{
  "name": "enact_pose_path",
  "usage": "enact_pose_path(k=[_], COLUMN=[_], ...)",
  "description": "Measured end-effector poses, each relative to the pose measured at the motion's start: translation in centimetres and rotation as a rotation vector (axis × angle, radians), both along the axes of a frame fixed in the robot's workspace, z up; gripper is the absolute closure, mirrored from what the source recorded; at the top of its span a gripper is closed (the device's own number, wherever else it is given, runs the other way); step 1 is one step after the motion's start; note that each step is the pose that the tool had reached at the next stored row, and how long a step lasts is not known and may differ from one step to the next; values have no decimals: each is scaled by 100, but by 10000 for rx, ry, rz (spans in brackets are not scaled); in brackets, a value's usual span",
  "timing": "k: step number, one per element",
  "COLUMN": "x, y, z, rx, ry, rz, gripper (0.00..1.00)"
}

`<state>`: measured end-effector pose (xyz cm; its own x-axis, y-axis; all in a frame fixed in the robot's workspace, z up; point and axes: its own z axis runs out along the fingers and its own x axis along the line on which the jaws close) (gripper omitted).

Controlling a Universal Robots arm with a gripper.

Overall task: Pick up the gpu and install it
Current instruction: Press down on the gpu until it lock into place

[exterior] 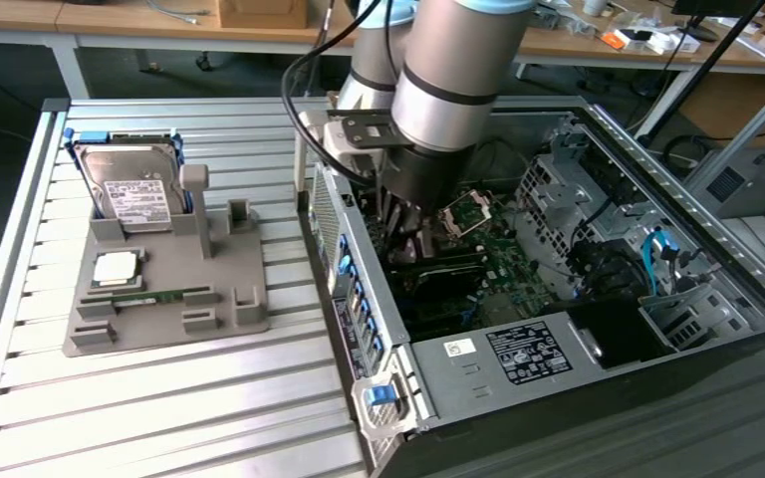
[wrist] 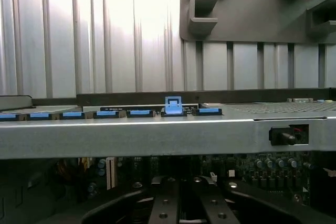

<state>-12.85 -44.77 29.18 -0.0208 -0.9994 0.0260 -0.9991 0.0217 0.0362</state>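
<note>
Exterior view: 1 robot arm (exterior: 442, 70) reaches down from the top centre of the frame into the open computer case (exterior: 701, 229) at centre right. The gripper (exterior: 406, 224) sits inside the case, over the motherboard (exterior: 489, 264) near the case's wall on the exterior view's left, with its fingers closed together. The gpu (exterior: 452, 271) appears as a thin dark card lying across the motherboard just below and to the right of the gripper in the frame; whether the fingers touch it cannot be told. At centre left, a grey holder (exterior: 156, 299) on the slatted metal desk (exterior: 156, 408) carries a silver hard drive (exterior: 132, 189) standing upright and a small green memory stick (exterior: 156, 298) lying flat.

Wrist view: the closed gripper fingers (wrist: 167, 208) hang over the board, beside a row of blue clips (wrist: 105, 113).
</note>
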Motion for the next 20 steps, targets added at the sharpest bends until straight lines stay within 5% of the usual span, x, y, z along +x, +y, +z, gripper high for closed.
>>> enact_pose_path(k=[20], x=[89], y=[0], z=[-85], rx=[-2], ry=[55], rz=[2], gripper=[89])
